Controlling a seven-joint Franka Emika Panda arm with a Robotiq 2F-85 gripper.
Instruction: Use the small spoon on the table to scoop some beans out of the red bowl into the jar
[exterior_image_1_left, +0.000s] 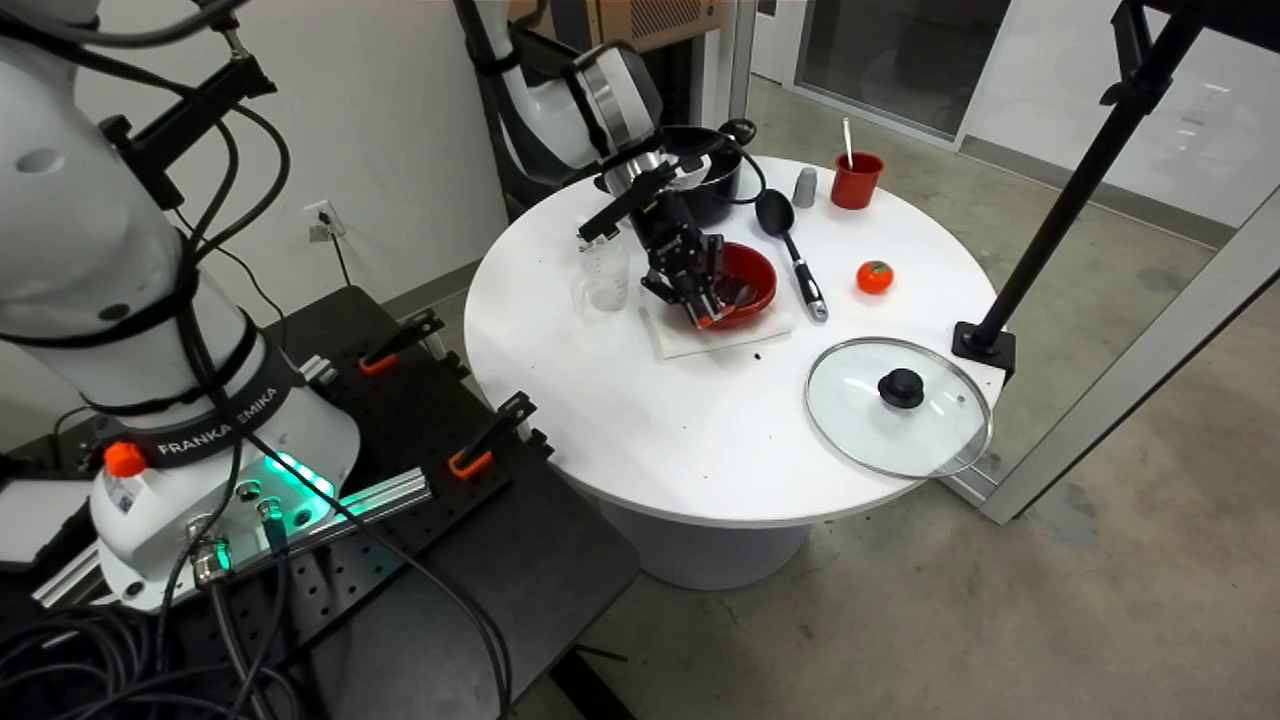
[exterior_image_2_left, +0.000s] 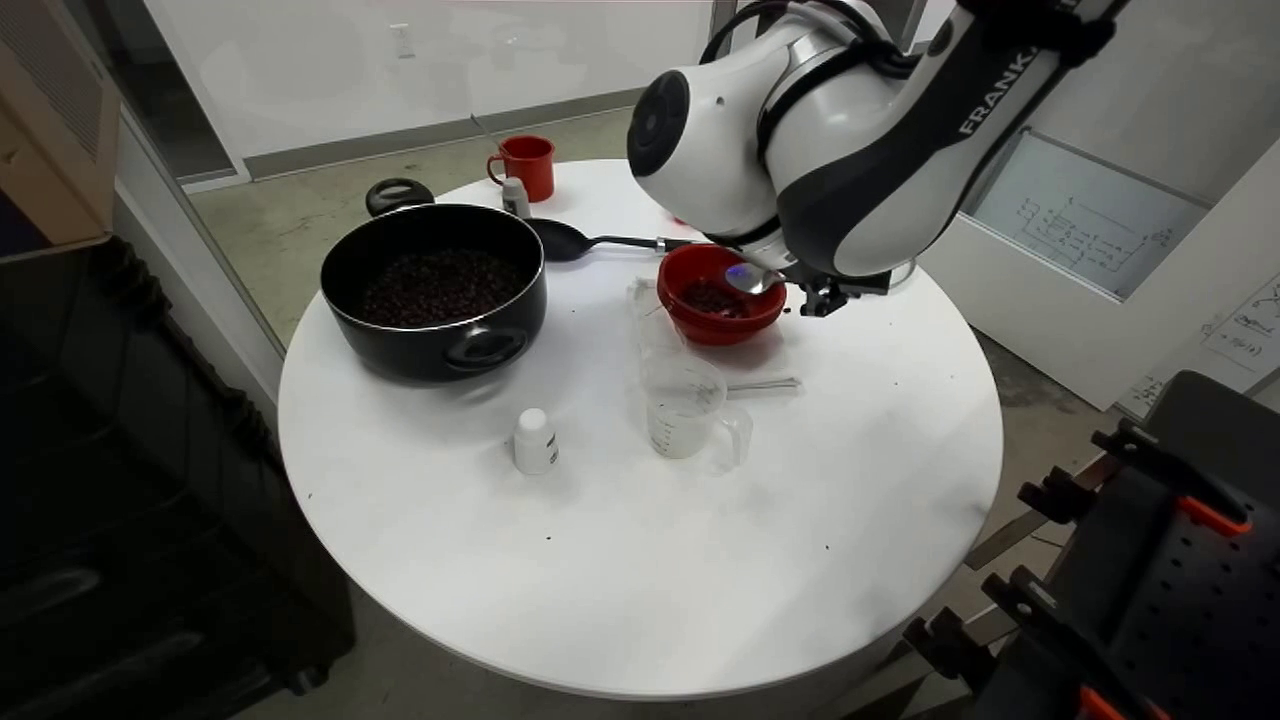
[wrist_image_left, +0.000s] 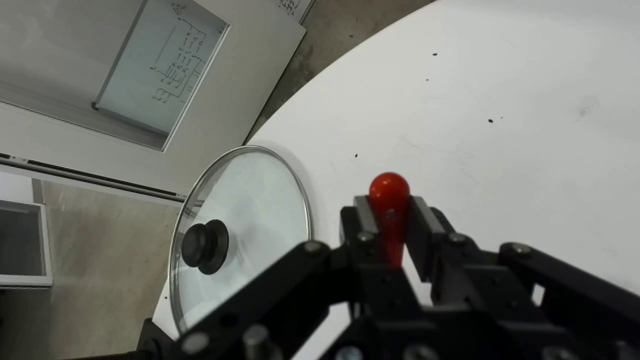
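My gripper is shut on the red handle of the small spoon. The spoon's silvery head is tilted over the near inside of the red bowl, just above or at the beans; I cannot tell if it touches them. The bowl also shows in an exterior view, partly behind the gripper. It stands on a white cloth on the round white table. The clear jar, with measuring marks and a handle, stands beside the cloth in both exterior views.
A black pot of dark beans stands near the bowl. A black-handled ladle, a tomato, a red cup and a grey shaker stand beyond. A white shaker and glass lid are on the table.
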